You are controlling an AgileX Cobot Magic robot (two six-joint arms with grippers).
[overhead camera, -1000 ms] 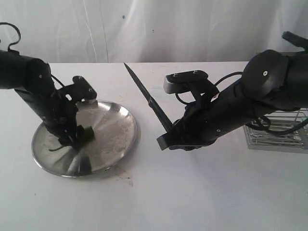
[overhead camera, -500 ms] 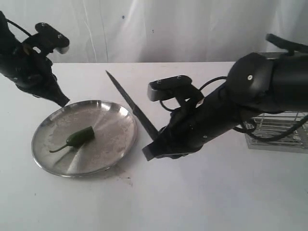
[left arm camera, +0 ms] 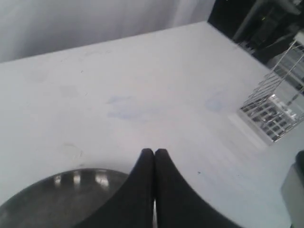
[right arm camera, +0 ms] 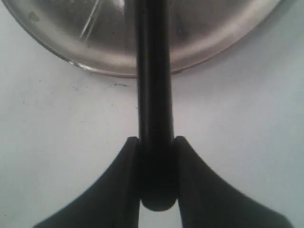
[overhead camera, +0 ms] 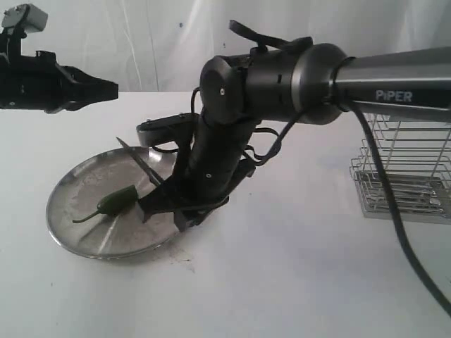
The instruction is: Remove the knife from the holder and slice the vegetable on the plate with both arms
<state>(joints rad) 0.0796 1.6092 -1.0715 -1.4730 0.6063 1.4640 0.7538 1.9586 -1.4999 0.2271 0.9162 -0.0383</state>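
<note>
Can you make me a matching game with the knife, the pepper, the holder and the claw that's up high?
Things:
1. knife
2. pepper
3. holder
4. left claw

States:
A. shut, holding nothing
B. lying on the plate
C. gripped by the right claw
D. standing on the table

Pairs: 1-C, 2-B, 3-D, 4-A

The right arm [overhead camera: 218, 151] and the knife [overhead camera: 141, 163] it carries close off the plate [overhead camera: 91, 238] from the right and rear. The pepper [overhead camera: 116, 201] lies open to approach from the left and front (bare table [overhead camera: 282, 282] there); the wire basket [overhead camera: 405, 176] stands well apart.
</note>
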